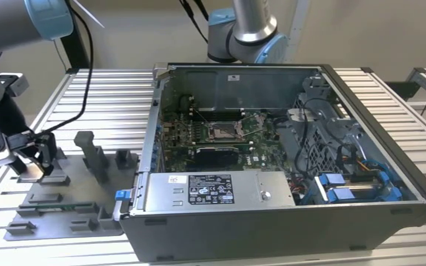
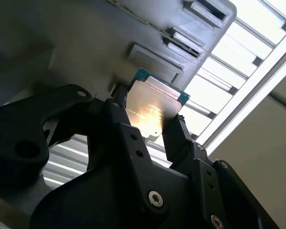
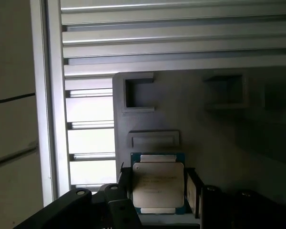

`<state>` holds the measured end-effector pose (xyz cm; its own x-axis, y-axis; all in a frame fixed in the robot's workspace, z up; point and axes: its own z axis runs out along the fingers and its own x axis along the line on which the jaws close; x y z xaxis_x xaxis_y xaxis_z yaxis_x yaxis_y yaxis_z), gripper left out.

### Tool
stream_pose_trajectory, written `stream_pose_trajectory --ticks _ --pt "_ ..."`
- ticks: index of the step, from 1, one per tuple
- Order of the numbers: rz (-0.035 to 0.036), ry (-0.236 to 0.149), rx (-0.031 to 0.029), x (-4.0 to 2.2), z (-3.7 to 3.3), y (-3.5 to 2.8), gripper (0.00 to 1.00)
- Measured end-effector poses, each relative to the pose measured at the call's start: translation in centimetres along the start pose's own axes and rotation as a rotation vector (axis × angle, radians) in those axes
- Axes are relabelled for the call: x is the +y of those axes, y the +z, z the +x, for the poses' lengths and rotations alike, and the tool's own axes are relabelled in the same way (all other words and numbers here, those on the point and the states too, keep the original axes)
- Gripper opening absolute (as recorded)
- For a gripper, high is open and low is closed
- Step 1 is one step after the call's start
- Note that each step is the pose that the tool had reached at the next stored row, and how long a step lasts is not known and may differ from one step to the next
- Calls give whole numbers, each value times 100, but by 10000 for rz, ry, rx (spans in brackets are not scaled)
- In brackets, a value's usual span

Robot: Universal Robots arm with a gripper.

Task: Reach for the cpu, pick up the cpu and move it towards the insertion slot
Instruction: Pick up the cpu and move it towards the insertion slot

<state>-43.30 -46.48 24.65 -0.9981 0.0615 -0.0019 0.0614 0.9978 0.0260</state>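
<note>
At the exterior view's left, the black gripper (image 1: pixel 39 163) hangs over the grey plastic fixture tray (image 1: pixel 72 221), well apart from the silver-framed insertion slot (image 1: pixel 224 131) mid-frame. In the second wrist view, its jaws stand narrow, pinching the thin silver-faced square cpu (image 2: pixel 152 107). The first wrist view shows the same grip by the edges.

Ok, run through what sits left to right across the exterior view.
pincer → grey upright fixture block → insertion slot → blue drive brackets
</note>
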Motion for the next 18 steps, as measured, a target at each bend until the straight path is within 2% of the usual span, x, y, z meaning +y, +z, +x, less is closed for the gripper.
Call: stream_pose_trajectory --ticks 18 --pt "13 -1 -1 6 -1 -242 0"
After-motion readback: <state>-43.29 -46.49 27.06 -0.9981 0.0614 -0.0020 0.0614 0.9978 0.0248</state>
